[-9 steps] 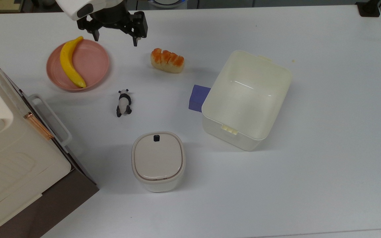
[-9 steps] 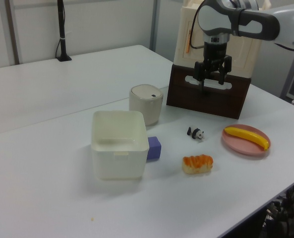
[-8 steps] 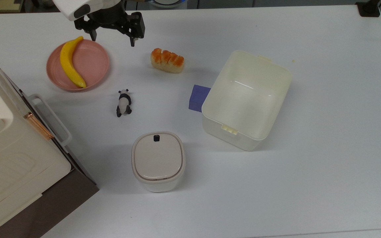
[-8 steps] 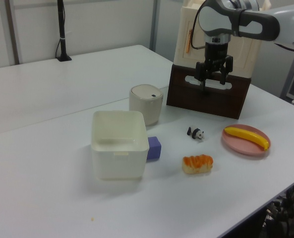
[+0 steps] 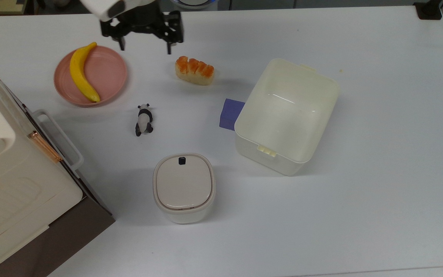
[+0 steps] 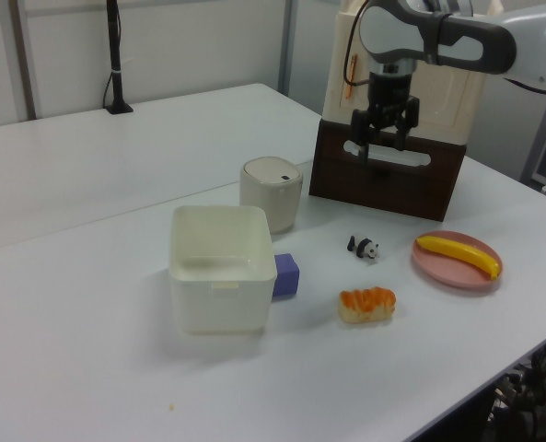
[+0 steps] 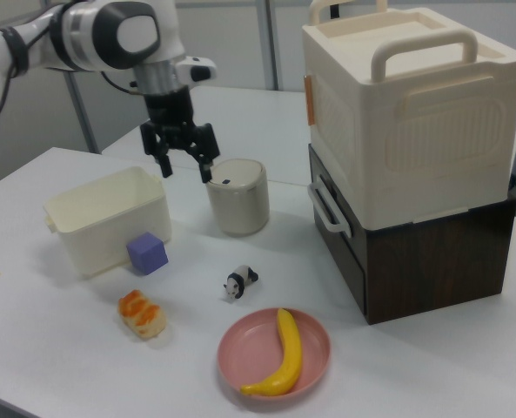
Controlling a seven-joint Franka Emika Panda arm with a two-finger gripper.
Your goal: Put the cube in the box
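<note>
In the right view, nearest on the white surface (image 7: 432,374) sits a pink plate (image 7: 275,351) with a banana (image 7: 281,354) lying on it. To the right view's left of the plate lies a piece of bread (image 7: 142,314), and just behind the plate a small panda figure (image 7: 239,281) lies on its side.

Farther back, the cube (image 7: 147,252) rests on the surface, right against the wall of the box (image 7: 108,220) that faces the bread. In the top view the cube (image 5: 230,114) sits at the top view's left of the box (image 5: 287,115), partly hidden under its rim; in the left view the cube (image 6: 286,273) is at the left view's right of the box (image 6: 219,267). The box is open and holds nothing.

Beside the box, to the right view's right, stands a canister (image 7: 237,196) with a beige lid and a black button. At the right view's right rises a big white-and-brown case (image 7: 410,157) with handles.

The gripper (image 7: 181,152) hangs in the air above the surface, pointing down, its fingers (image 7: 164,163) spread apart and holding nothing. In the top view the gripper (image 5: 145,45) hovers between plate (image 5: 90,75) and bread (image 5: 194,70), well apart from the cube.
</note>
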